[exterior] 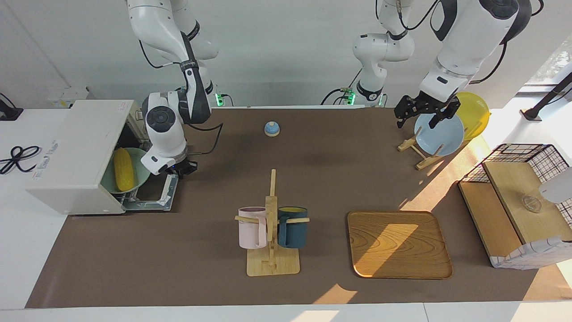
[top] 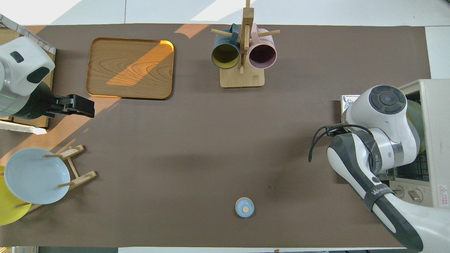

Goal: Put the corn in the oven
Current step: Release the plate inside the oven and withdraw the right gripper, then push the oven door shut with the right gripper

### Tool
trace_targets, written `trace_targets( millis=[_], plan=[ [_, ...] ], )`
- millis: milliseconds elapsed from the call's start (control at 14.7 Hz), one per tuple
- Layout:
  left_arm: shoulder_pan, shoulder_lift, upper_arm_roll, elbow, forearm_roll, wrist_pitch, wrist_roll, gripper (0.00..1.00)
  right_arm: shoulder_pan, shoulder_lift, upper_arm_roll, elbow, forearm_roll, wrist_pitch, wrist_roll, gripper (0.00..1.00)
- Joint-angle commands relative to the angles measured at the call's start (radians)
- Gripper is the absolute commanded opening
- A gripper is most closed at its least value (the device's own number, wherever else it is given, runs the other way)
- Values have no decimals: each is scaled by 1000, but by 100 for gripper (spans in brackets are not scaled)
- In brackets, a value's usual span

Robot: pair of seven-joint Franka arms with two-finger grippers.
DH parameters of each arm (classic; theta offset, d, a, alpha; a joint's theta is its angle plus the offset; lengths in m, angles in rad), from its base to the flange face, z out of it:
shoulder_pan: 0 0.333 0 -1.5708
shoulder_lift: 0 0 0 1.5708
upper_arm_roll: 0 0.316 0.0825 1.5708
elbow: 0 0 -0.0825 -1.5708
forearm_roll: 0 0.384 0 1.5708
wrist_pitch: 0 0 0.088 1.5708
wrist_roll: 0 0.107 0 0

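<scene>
The corn (exterior: pixel 123 169) is a bright-yellow cob lying on a pale green plate (exterior: pixel 142 157) on the rack inside the oven (exterior: pixel 76 152). The oven is a white box at the right arm's end of the table, and its door (exterior: pixel 154 197) hangs open, flat on the table. My right gripper (exterior: pixel 182 169) is low over the open door, just by the green plate's rim. In the overhead view the right arm hides the corn, and only the oven (top: pixel 436 105) and a sliver of the plate (top: pixel 416 119) show. My left gripper (exterior: pixel 418 121) is open and empty, high over the table between the wooden tray and the blue plate (exterior: pixel 440 134); it also shows in the overhead view (top: pixel 89 107).
A wooden mug rack (exterior: pixel 271 250) holds a pink mug (exterior: pixel 251 228) and a dark blue mug (exterior: pixel 293 227) mid-table. A wooden tray (exterior: pixel 397 243) lies beside it. A small blue bell (exterior: pixel 271 129) sits nearer the robots. A yellow plate (exterior: pixel 476 114) and a wire basket (exterior: pixel 523 179) stand at the left arm's end.
</scene>
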Motion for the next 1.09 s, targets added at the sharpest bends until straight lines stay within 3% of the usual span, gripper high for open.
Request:
trace_targets(
  millis=[0, 271, 1018],
  plan=[
    [8, -19, -1, -20, -15, 13, 6, 100, -29, 6, -15, 121, -58, -117, -90, 0],
    [8, -19, -1, -20, -15, 13, 6, 100, -47, 3, -23, 236, -58, -260, -186, 0],
    [8, -19, -1, -20, -15, 13, 6, 100, -133, -72, -21, 307, -55, -394, -357, 0]
  ],
)
